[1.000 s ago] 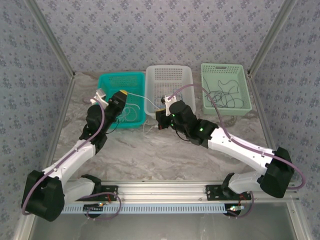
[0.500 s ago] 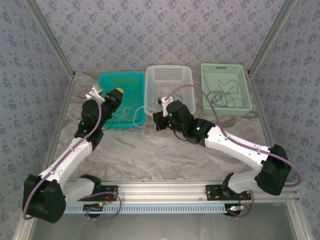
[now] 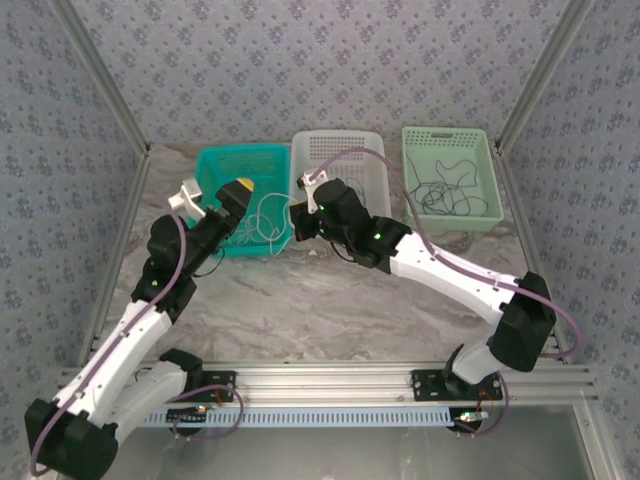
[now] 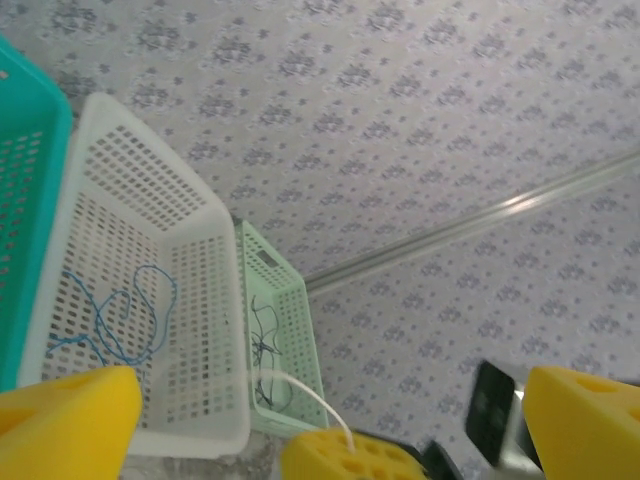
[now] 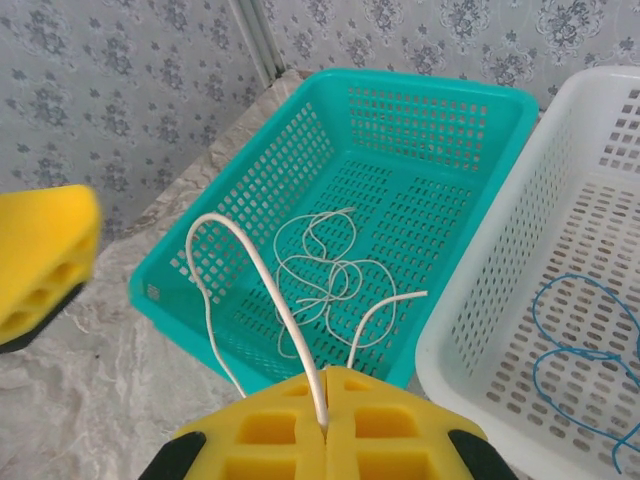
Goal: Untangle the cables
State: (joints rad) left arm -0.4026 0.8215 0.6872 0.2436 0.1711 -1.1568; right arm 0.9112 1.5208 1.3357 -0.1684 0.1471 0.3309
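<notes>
Cream cable [image 5: 215, 215], coiled partly in teal basket [image 5: 430, 85], pinched by right fingers [image 5: 270, 430]; left fingers [image 4: 585, 420] released, empty.

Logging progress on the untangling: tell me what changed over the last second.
The left gripper opened wide, apparently letting go of the thin cream cable. The right gripper swung left toward the teal plastic basket, carrying that cable along. It stayed shut on the cable; the basket kept its place.

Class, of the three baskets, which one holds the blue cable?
The white middle basket: the blue cable lies on its floor. The teal basket holds the cream cable, and the green basket a dark cable.
</notes>
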